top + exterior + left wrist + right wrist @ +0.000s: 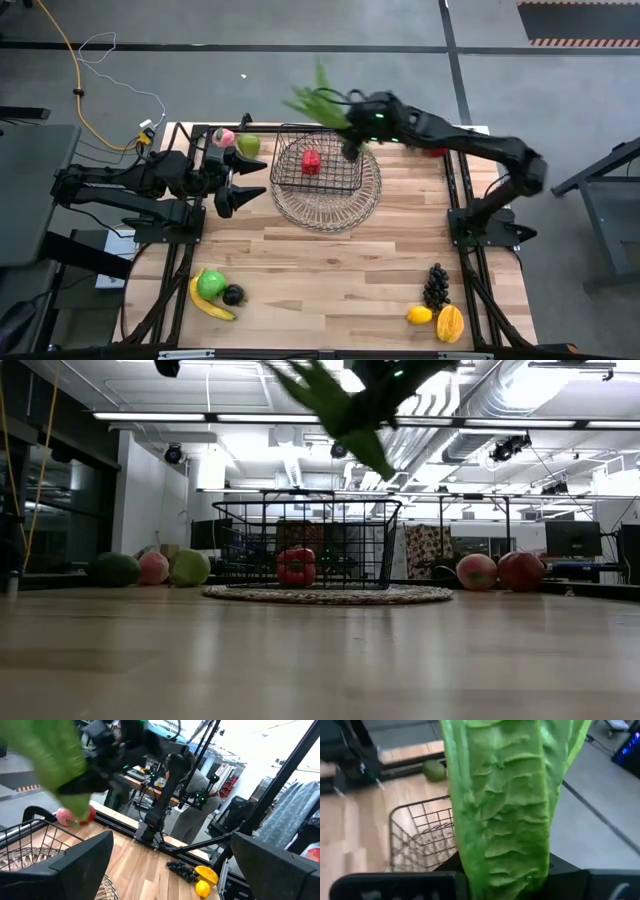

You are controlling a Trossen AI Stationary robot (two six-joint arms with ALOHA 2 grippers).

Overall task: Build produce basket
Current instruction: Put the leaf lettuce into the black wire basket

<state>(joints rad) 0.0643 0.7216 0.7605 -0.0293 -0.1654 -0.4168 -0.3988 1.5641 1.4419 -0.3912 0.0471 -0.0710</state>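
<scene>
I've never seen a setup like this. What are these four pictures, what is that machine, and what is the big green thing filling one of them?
It is a robot with two dark arms at a wooden table. One picture looks down from above, one looks level across the tabletop, and two come from cameras on the arms' wrists. The right tool holds a green leafy bunch above the dark wire basket, which sits on a paler round wire tray and contains one red item. The left tool waits open beside the basket. More fruit lies around the table, such as a banana and dark grapes.

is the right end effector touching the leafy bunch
Touching: the right wrist view shows the leafy bunch clamped in the right end effector, its fingers shut on it.
</scene>
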